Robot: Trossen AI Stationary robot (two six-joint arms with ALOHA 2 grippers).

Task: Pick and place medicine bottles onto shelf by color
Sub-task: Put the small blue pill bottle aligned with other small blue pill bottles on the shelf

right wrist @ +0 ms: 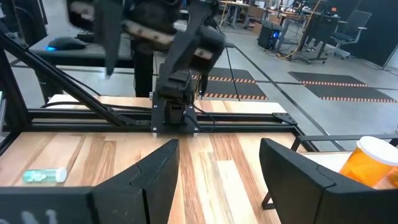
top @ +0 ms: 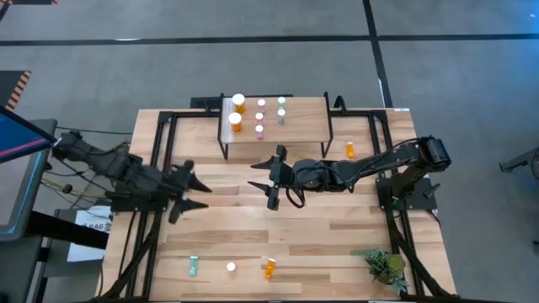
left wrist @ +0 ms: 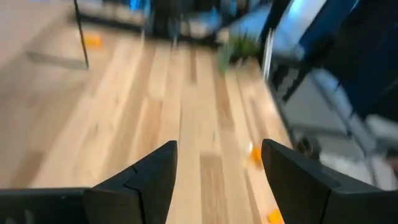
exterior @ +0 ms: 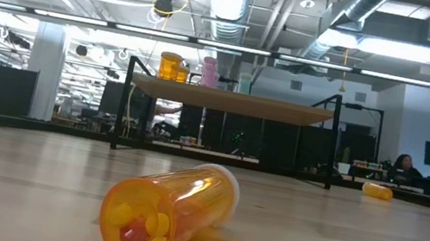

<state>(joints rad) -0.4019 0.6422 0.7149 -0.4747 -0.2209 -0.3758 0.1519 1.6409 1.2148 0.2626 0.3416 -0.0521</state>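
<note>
No legible text, brand, number or sign is being shown in any view. A sheet of paper (top: 91, 224) with dark print is being seen beneath the table's left edge in the high view, but its marks are too small to be read. The bottles are showing no readable labels.

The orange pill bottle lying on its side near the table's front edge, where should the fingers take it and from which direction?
Grip the orange pill bottle across the middle of its round body, coming straight down from above. It lies flat on the wooden tabletop, white cap at one end, so its sides are free and nothing crowds it.
</note>
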